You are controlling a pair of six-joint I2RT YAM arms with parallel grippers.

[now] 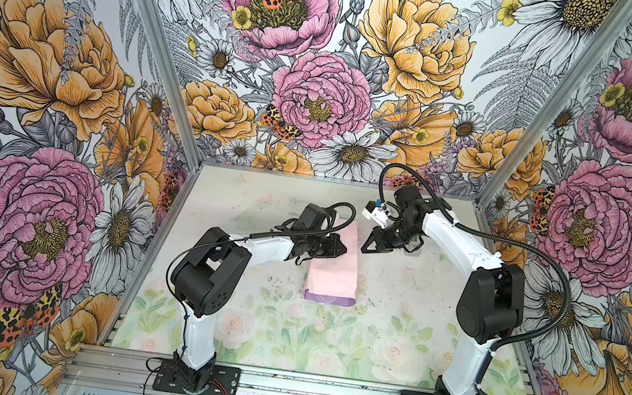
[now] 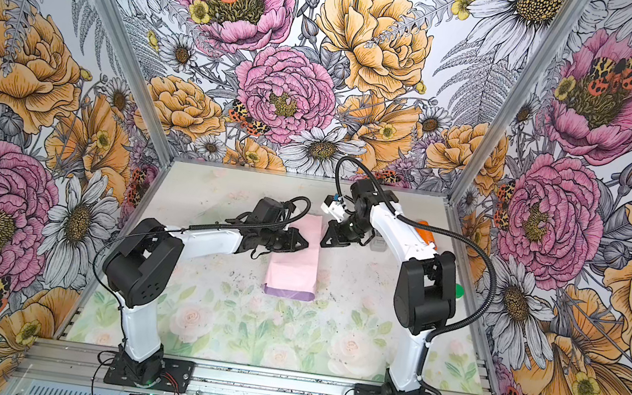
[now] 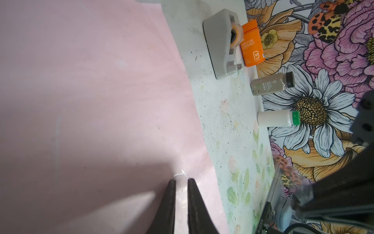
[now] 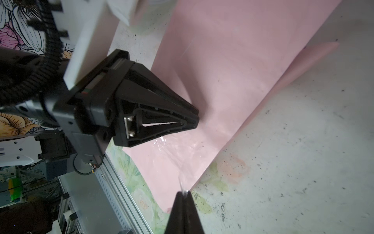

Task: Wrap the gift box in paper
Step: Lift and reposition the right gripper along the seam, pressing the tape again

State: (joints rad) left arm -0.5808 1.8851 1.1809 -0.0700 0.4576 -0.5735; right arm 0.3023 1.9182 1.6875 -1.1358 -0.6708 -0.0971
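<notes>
Taping is our step, we judge: left jaws, a slit apart, rest on the pink paper (image 1: 332, 276) beneath them, box hidden; right jaws, beside its edge, pinch clear tape (image 4: 180, 180). Next: draw it taut, press down.

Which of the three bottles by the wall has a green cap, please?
The plain white bottle: its cap is green, whereas the grey pepper bottle has a black cap and the orange bottle is orange all over.
</notes>
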